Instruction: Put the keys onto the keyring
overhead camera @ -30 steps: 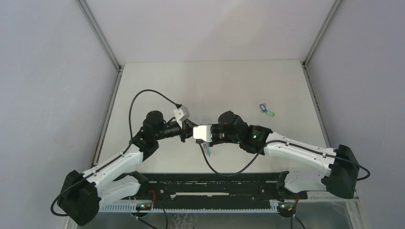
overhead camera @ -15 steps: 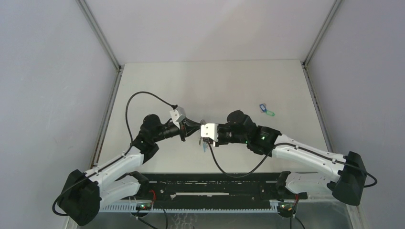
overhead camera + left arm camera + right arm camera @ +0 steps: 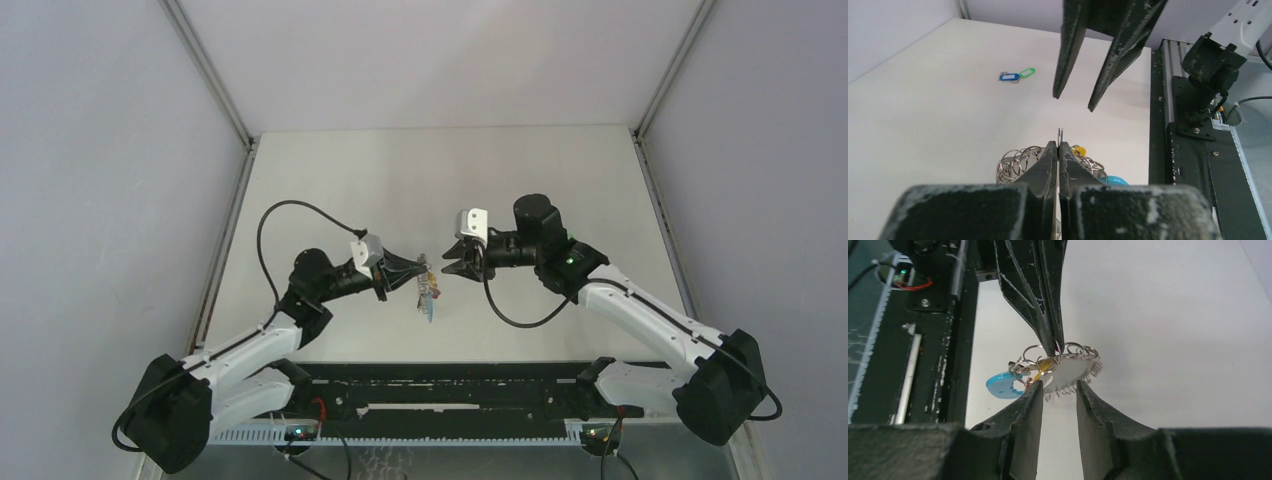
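The keyring (image 3: 428,290) is held up off the table (image 3: 330,180), pinched in the closed left gripper (image 3: 414,271), presumably so it's offered to the right gripper (image 3: 447,266) (parted, empty), with the blue and green keys (image 3: 559,232) lying together on the table.

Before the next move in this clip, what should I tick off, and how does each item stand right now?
1. Left gripper shut on the keyring: ok.
2. Right gripper open, holding nothing: ok.
3. Gap between right gripper and keyring: ok, seen from above.
4. Blue key and green key on the keyring: not ok, both lie on the table.
5. Yellow key threaded: cannot tell; it hangs against the keyring.
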Available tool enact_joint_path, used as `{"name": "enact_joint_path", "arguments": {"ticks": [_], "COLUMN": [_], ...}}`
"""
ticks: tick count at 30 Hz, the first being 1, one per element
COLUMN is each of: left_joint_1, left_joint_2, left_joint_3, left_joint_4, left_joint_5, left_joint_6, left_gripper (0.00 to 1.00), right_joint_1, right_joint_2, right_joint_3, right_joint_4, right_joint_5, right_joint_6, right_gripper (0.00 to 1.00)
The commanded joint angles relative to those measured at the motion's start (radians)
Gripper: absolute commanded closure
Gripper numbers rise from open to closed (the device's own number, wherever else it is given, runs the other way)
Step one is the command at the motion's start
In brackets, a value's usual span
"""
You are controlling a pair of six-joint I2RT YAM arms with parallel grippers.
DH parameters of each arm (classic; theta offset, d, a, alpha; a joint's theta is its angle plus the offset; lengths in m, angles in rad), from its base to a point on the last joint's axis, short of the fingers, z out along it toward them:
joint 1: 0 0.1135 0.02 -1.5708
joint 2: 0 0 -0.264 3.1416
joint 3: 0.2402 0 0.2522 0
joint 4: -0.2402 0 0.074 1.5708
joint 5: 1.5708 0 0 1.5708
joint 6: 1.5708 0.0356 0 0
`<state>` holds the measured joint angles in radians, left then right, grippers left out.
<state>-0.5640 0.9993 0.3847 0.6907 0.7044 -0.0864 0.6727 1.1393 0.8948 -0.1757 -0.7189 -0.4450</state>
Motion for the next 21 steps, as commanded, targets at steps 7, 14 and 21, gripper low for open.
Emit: {"name": "enact_joint_path", "arguments": {"ticks": [7,14,21], "left_joint_1": [0.006,0.006,0.005], "left_joint_2": [-0.024,-0.026,-0.018], "left_joint_3": [-0.026,-0.029,-0.026], "left_joint_4": [0.174,0.191,0.198], "left_joint_5": [0.090,0.114,0.136], "left_joint_6": [0.005,0.005,0.004], "left_gripper": [1.00,1.00,1.00], "right_joint_1": [-0.033,-0.036,-0.046], "right_joint_2": [0.090,0.127,0.125], "right_joint_3": [0.025,0.036,0.036], "right_joint_4": [0.137,0.155,0.162], "right_joint_5": [-0.268,-0.296,-0.311], "right_joint_6": [0.080,0.089,0.097], "right_gripper": [0.71,0.77,0.78]}}
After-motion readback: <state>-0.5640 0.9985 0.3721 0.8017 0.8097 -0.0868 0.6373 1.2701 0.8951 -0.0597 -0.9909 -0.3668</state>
